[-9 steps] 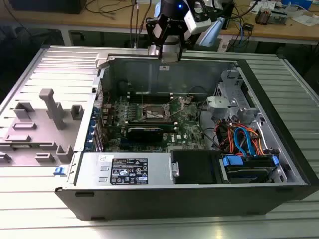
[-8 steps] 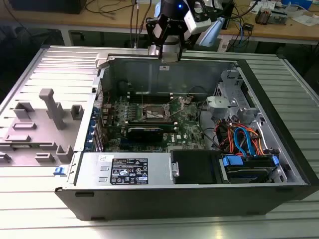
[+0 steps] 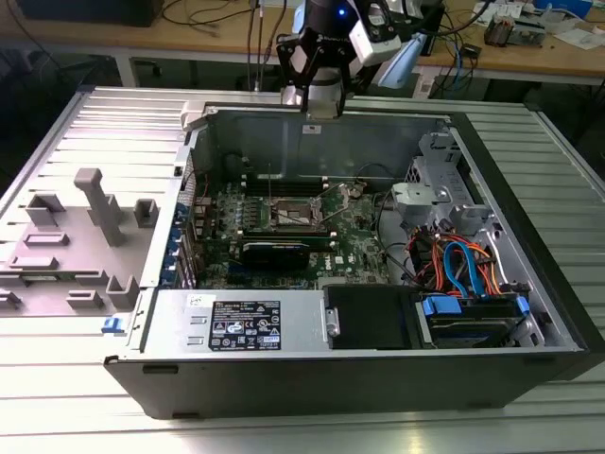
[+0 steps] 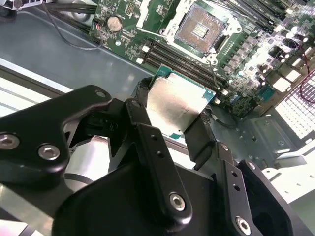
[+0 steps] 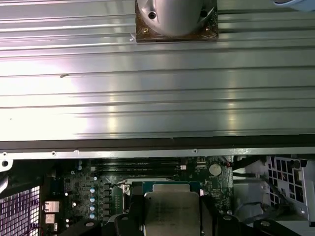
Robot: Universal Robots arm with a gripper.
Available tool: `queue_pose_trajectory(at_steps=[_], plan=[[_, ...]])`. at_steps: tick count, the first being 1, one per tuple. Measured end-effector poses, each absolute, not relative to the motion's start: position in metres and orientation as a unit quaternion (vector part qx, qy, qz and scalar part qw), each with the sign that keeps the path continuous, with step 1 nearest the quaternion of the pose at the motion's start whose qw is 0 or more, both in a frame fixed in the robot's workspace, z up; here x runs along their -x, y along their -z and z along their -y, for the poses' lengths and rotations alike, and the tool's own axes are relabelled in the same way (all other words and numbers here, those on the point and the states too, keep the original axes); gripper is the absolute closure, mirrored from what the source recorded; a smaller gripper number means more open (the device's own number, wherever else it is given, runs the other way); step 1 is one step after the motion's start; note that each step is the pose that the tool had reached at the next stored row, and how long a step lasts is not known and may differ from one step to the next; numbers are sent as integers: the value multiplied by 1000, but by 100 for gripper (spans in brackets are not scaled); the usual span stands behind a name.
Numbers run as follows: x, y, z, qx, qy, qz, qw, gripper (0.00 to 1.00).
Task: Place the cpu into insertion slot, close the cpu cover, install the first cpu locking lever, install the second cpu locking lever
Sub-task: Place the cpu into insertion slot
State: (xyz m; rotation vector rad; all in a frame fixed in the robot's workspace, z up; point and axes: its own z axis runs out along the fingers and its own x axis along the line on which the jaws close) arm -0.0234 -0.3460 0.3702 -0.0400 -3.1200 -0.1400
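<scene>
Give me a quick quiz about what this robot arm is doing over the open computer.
1. True or false: the gripper is clamped on the chip.
2. The socket is: A) empty, B) already holding a chip, C) hidden under a fan.
3. Fill in: the chip's top is dull ___ metal.

Key: 1 true; 2 A; 3 silver.

An open computer case [image 3: 284,383] sits on a ribbed metal table [image 3: 76,416] — green motherboard [image 3: 357,241], labelled power supply [image 3: 236,322], orange and blue cables [image 3: 458,260] inside; grey plastic fixtures [image 3: 95,203] stand beside it.
</scene>
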Motion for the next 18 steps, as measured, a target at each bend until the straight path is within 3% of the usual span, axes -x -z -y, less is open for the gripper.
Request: queue_pose_trajectory(at_steps=[18], plan=[[23, -365, 360, 77, 44, 996, 7, 46]])
